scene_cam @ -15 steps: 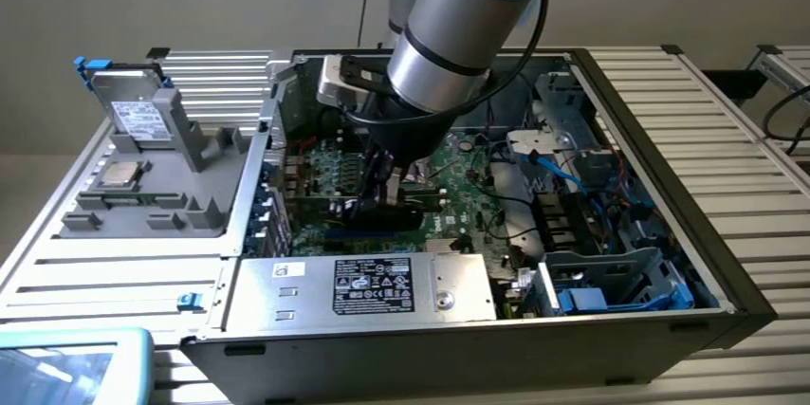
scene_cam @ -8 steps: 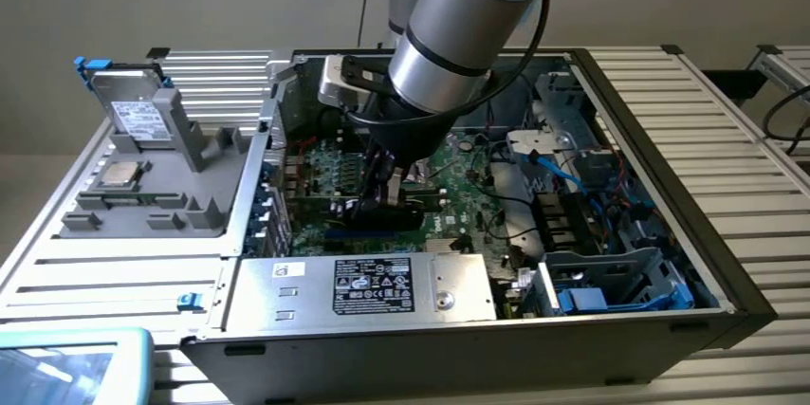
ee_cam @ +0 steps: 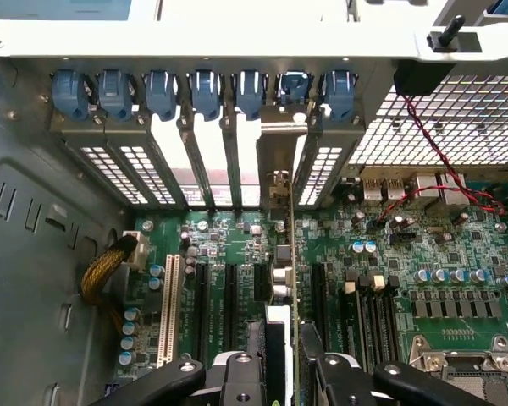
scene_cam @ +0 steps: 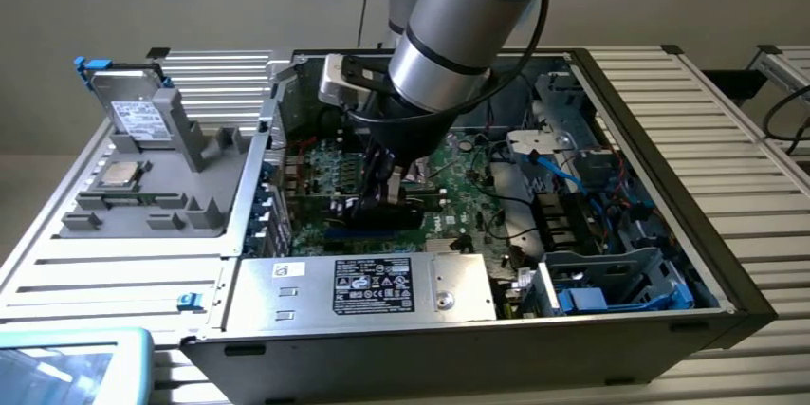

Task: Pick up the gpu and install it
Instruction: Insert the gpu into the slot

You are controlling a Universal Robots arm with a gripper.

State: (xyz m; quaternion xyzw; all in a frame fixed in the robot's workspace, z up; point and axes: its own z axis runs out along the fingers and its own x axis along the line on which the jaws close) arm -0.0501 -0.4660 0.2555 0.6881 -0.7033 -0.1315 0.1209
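Observation:
My gripper is shut on the gpu, which the wrist view shows edge-on as a thin green card standing upright between the black fingers. Its silver end bracket lies against a rear slot opening under the blue latches. The card's lower edge runs along a black expansion slot on the motherboard; how deep it sits I cannot tell. In the exterior view the gripper reaches down into the open computer case, with the dark gpu low over the motherboard.
A silver power supply sits at the case's near wall, a blue drive cage beside it. Blue cables cross the board. A grey fixture on the exterior view's left holds a labelled drive and a processor. A yellow cable bundle lies near the slots.

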